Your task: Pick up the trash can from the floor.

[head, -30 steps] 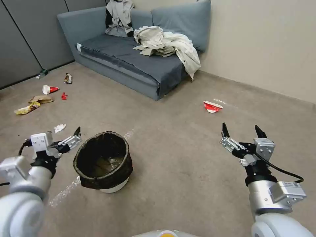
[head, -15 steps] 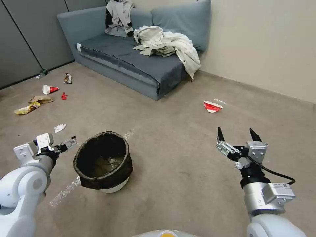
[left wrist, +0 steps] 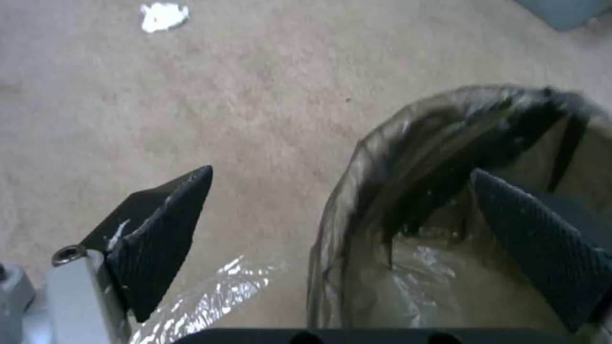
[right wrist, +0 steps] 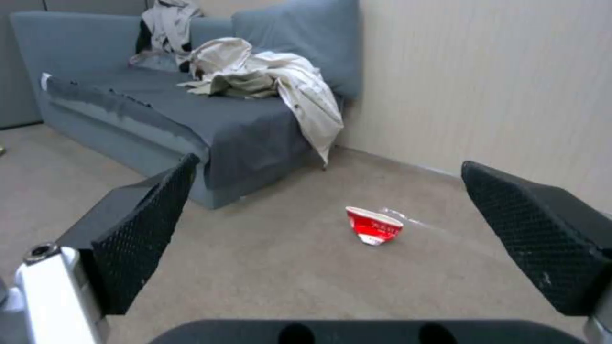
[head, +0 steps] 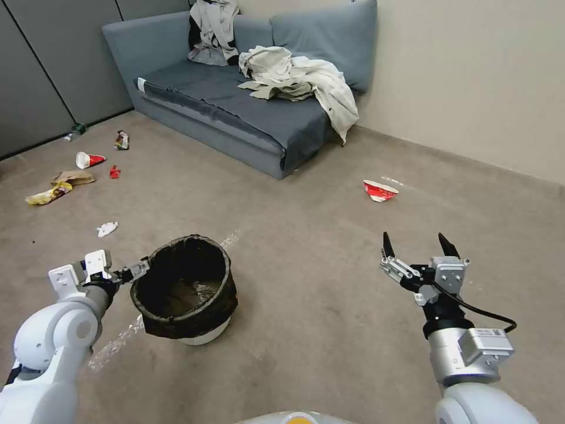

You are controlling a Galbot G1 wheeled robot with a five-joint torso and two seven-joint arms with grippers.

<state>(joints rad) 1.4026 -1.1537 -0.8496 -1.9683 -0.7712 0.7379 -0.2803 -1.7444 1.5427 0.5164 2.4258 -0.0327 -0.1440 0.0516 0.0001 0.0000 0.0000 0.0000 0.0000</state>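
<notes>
**Left gripper straddles the bin rim**

Since a second ago the left arm has swung down and inward, and the right arm has sunk a little. On the floor (head: pixel 329 306), a wide stretch of beige carpet, the trash can (head: pixel 185 288) stands upright before the robot. At its rim the left gripper (left wrist: pixel 344 215) is spread, one finger outside the wall and one over the bagged inside. Well apart, the right gripper (head: pixel 415 250) hangs released and idle. Judged step: reach finished, grasp pending; next calls for pinching the rim firmly, then lifting.
</notes>
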